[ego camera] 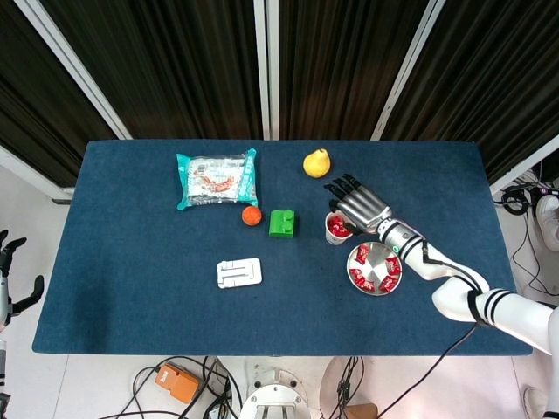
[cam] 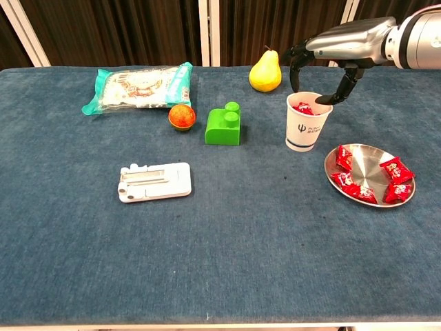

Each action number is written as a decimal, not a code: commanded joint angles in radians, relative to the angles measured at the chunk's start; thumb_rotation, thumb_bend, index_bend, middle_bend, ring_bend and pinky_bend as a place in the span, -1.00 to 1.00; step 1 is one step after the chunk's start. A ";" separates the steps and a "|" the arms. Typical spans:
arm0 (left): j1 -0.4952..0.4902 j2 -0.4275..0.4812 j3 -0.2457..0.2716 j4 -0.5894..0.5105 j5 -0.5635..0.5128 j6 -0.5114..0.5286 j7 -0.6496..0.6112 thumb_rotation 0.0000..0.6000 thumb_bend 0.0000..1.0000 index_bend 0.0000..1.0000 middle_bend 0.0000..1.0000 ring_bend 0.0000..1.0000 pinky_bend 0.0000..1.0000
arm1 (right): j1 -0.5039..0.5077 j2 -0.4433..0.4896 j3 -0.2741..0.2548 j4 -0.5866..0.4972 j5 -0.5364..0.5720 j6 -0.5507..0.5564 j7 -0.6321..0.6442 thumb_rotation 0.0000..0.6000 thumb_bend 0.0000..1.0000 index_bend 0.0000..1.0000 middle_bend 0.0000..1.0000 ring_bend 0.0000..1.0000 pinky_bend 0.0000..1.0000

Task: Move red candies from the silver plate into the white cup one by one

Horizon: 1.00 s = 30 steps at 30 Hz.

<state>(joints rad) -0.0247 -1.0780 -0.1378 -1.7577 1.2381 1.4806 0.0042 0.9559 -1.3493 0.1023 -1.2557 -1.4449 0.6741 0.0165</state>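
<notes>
The right hand (cam: 329, 55) hovered directly over the white cup (cam: 307, 125), palm down, its fingers (cam: 341, 86) apart and curved downward around the cup's mouth, with nothing pinched between them. From the head view the same hand (ego camera: 360, 207) covered the cup's (ego camera: 336, 230) 2 o'clock rim, its arm running off toward 4 o'clock. Red candies (cam: 301, 108) lay inside the cup, showing just above the rim.

At the cup's 4 o'clock, just beside it but apart, sat the silver plate (cam: 372, 155), with several more red candies on it (cam: 362, 192) spread around its inner edge; in the head view the plate (ego camera: 374, 258) lay at 5 o'clock from the cup.

The left hand (ego camera: 10, 279) hung off the table's left edge, near 8 o'clock of the tabletop in the head view, fingers spread and holding nothing.

On the blue table (cam: 241, 241) a yellow pear (cam: 265, 72) stood upright at the cup's 10 o'clock. A green block (cam: 224, 125) sat at the cup's 9 o'clock, and a small orange ball (cam: 182, 116) lay just beside the block, at its 9 o'clock. A teal snack bag (cam: 138, 85) lay flat at 10 o'clock from the ball. A white folding stand (cam: 154, 182) lay flat at 7 o'clock from the green block, well apart from the rest
</notes>
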 commanded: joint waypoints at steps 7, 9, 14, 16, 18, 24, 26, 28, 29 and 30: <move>0.002 0.002 0.000 0.000 0.000 0.002 -0.005 1.00 -0.31 -0.67 -1.00 -1.00 -1.00 | -0.069 0.104 0.001 -0.092 0.014 0.104 -0.014 1.00 -0.10 -0.23 -0.78 -0.93 -1.00; 0.002 0.002 0.000 0.000 0.001 0.002 -0.004 1.00 -0.31 -0.67 -1.00 -1.00 -1.00 | -0.101 0.146 -0.010 -0.134 0.016 0.136 -0.032 1.00 -0.19 -0.24 -0.78 -0.93 -1.00; 0.000 -0.001 0.002 -0.002 0.004 0.002 0.003 1.00 -0.31 -0.67 -1.00 -1.00 -1.00 | -0.201 0.231 -0.059 -0.236 0.030 0.211 -0.072 1.00 -0.33 -0.26 -0.78 -0.94 -1.00; 0.001 -0.002 0.002 -0.002 0.004 0.004 0.005 1.00 -0.31 -0.67 -1.00 -1.00 -1.00 | -0.232 0.242 -0.083 -0.253 0.037 0.217 -0.078 1.00 -0.36 -0.31 -0.78 -0.94 -1.00; 0.000 -0.003 0.002 -0.004 0.005 0.004 0.007 1.00 -0.31 -0.67 -1.00 -1.00 -1.00 | -0.250 0.237 -0.099 -0.251 0.043 0.212 -0.076 1.00 -0.39 -0.36 -0.78 -0.94 -1.00; -0.001 -0.004 0.002 -0.004 0.004 0.003 0.011 1.00 -0.31 -0.67 -1.00 -1.00 -1.00 | -0.261 0.171 -0.123 -0.189 0.005 0.189 -0.041 1.00 -0.39 -0.36 -0.78 -0.93 -1.00; -0.001 -0.004 0.001 -0.003 0.001 0.002 0.011 1.00 -0.31 -0.67 -1.00 -1.00 -1.00 | -0.254 0.142 -0.125 -0.161 -0.020 0.186 -0.034 1.00 -0.39 -0.32 -0.78 -0.93 -1.00; -0.002 -0.004 0.000 -0.002 -0.002 0.001 0.009 1.00 -0.31 -0.67 -1.00 -1.00 -1.00 | -0.247 0.111 -0.128 -0.129 -0.043 0.181 -0.032 1.00 -0.39 -0.27 -0.78 -0.93 -1.00; -0.001 -0.003 -0.001 -0.002 -0.002 0.001 0.008 1.00 -0.31 -0.67 -1.00 -1.00 -1.00 | -0.244 0.098 -0.130 -0.115 -0.052 0.180 -0.029 1.00 -0.39 -0.26 -0.78 -0.93 -1.00; -0.001 -0.003 -0.001 -0.001 -0.003 0.001 0.007 1.00 -0.31 -0.67 -1.00 -1.00 -1.00 | -0.242 0.085 -0.131 -0.103 -0.058 0.179 -0.024 1.00 -0.39 -0.25 -0.78 -0.93 -1.00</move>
<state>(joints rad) -0.0257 -1.0809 -0.1386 -1.7590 1.2351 1.4812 0.0107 0.7078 -1.2484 -0.0248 -1.3747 -1.4892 0.8568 -0.0141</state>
